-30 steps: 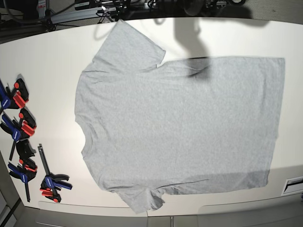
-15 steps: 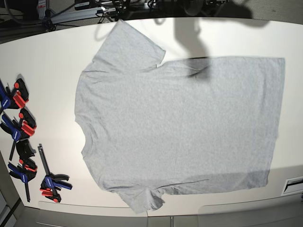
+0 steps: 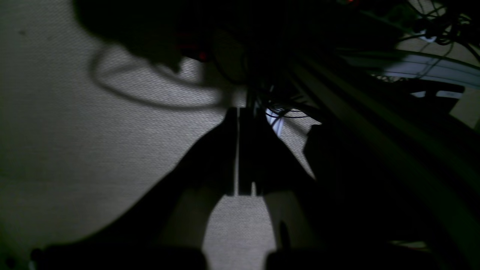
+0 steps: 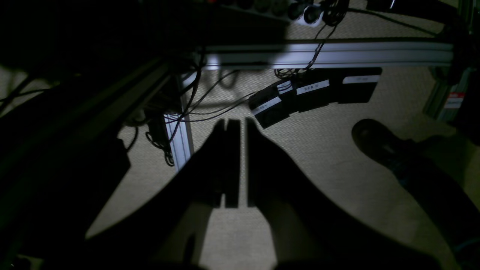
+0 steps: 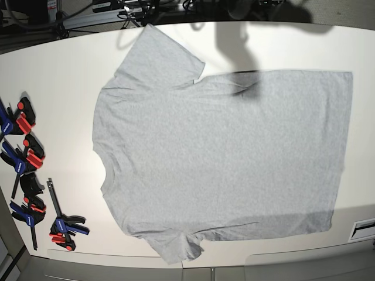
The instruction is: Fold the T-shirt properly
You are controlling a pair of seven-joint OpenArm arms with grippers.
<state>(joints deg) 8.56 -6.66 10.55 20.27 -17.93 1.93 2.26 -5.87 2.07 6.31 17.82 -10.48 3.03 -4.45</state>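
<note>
T-shirt (image 5: 225, 158) lies spread flat, plain grey side up, across the middle of the white worktop (image 5: 64, 88). In the base view the neck faces left and the hem runs down the right side. One sleeve points to the far edge, the other to the near edge, where its tip reaches the worktop's front seam. No lettering shows on the upper side. A dark shadow falls over the cloth near the far sleeve and the far edge.

Nothing rests on the shirt. Well apart from it, along the left edge of the worktop, lies a row of clamps (image 5: 26, 161) with blue and red handles and black parts; the nearest one sits just beside the front left corner. At the right front corner a small white slotted fitting (image 5: 363, 229) shows. Beyond the far edge are cables and metal rails.

Neither arm shows in the base view. Left hand (image 3: 238, 150), seen from its wrist camera, is clenched with only a thin slit of light between the fingers, gripping nothing, over carpeted floor (image 3: 75, 142). Right hand (image 4: 240, 161) is likewise closed on nothing, above carpet, an aluminium rail (image 4: 330, 56) and black boxes (image 4: 311, 93) with white labels too small to read. A dark shoe (image 4: 378, 140) stands to the right.
</note>
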